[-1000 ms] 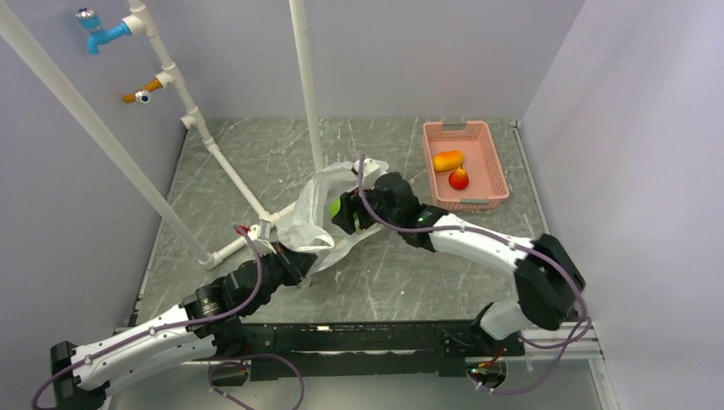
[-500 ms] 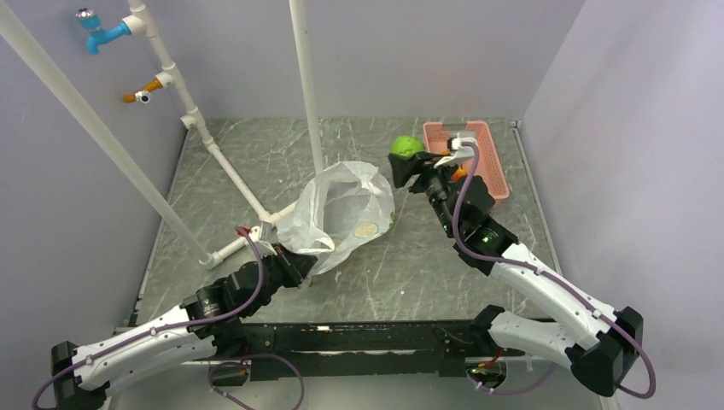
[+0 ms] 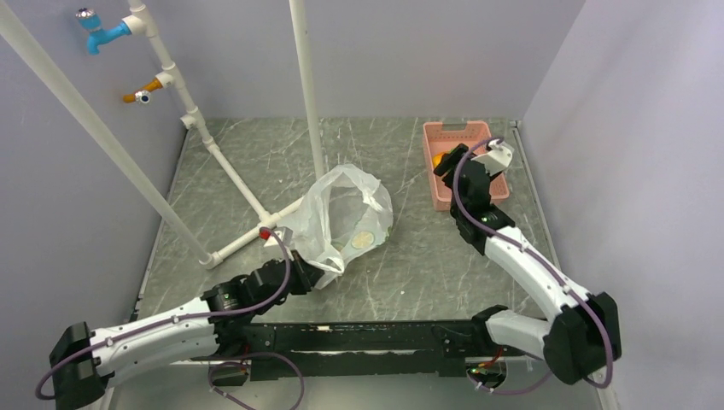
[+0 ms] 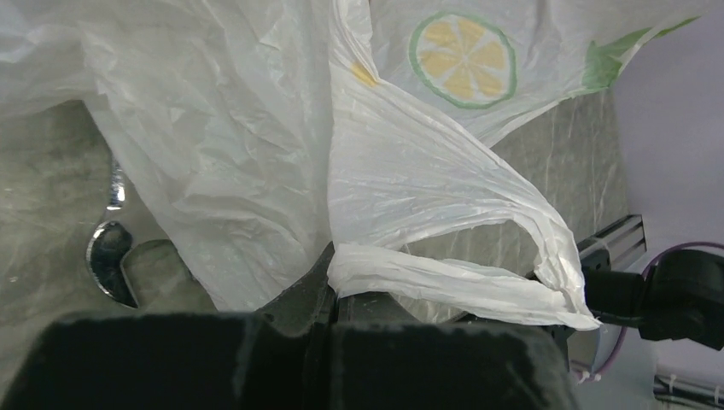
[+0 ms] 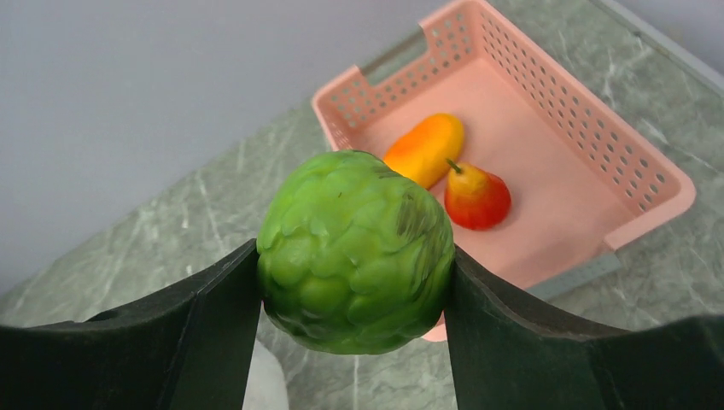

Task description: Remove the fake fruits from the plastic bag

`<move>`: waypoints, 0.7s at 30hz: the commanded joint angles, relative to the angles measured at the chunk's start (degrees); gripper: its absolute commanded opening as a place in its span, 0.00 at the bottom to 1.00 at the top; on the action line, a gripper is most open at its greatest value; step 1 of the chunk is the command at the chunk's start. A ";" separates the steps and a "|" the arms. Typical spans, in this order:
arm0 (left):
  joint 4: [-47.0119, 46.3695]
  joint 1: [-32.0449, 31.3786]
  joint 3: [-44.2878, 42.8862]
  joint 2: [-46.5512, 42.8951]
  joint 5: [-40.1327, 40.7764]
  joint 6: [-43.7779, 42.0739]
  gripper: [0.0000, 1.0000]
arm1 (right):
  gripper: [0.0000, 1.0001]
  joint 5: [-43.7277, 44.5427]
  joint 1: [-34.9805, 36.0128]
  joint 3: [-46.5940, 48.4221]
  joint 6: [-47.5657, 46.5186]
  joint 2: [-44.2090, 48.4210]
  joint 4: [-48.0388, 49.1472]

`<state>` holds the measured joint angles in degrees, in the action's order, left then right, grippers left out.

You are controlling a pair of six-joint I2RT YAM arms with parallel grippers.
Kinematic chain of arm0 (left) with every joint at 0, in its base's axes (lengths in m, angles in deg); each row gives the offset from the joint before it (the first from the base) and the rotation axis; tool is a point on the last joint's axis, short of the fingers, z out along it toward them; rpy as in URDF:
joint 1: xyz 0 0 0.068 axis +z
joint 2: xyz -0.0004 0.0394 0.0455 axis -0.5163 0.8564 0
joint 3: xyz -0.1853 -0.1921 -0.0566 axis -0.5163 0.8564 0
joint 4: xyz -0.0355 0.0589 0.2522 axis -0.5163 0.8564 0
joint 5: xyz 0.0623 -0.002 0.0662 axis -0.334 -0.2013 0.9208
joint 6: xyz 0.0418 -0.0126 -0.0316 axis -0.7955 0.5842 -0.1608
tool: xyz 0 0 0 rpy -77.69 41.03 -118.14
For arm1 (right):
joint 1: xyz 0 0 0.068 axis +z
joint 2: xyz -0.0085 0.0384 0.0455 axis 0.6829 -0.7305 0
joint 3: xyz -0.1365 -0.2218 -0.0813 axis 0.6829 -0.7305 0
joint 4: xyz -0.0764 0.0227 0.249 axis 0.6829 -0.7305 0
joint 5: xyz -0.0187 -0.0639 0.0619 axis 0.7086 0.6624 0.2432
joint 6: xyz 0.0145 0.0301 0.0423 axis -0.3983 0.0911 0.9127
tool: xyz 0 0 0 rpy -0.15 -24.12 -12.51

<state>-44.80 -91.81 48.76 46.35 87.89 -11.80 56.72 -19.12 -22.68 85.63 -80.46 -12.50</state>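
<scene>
Your right end effector (image 5: pixel 352 256) clamped the green custard apple (image 5: pixel 354 231). The pink basket (image 5: pixel 657 175) held the mango (image 5: pixel 424 149) and red pear (image 5: pixel 477 198). Your left end effector (image 4: pixel 329 295) pinched the plastic bag (image 4: pixel 213 128).

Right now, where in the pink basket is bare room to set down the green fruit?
In the pink basket, the floor is bare between the red pear and the long wall on the right of the right wrist view. Around the mango and pear it is crowded.
</scene>
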 commanded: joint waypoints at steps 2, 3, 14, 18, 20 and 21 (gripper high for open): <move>-11.90 -0.14 -1.31 6.50 -7.49 -2.27 0.00 | 0.00 -3.15 -4.84 5.49 5.10 -6.13 -3.15; -12.60 -0.12 -1.95 7.73 -8.84 -2.77 0.00 | 0.00 -3.47 -5.44 5.69 4.62 -7.43 -2.43; -18.57 -0.09 -10.31 21.18 -19.68 -6.79 0.00 | 0.00 -6.45 -14.43 16.82 2.08 -24.38 -6.50; -19.31 -0.10 -11.90 24.85 -21.43 -6.85 0.00 | 0.04 -7.88 -17.08 17.02 -0.12 -26.36 -6.42; -19.99 -0.10 -12.05 26.13 -21.71 -6.87 0.00 | 0.09 -7.68 -18.04 17.42 -0.72 -26.99 -7.51; -20.31 -0.09 -12.17 26.76 -21.71 -6.93 0.00 | 0.10 -7.38 -18.32 17.55 -0.83 -27.30 -8.02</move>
<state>-61.34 -91.81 38.57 71.24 68.83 -17.51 49.79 -36.06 -7.64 86.64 -106.99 -19.11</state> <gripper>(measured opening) 0.013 0.689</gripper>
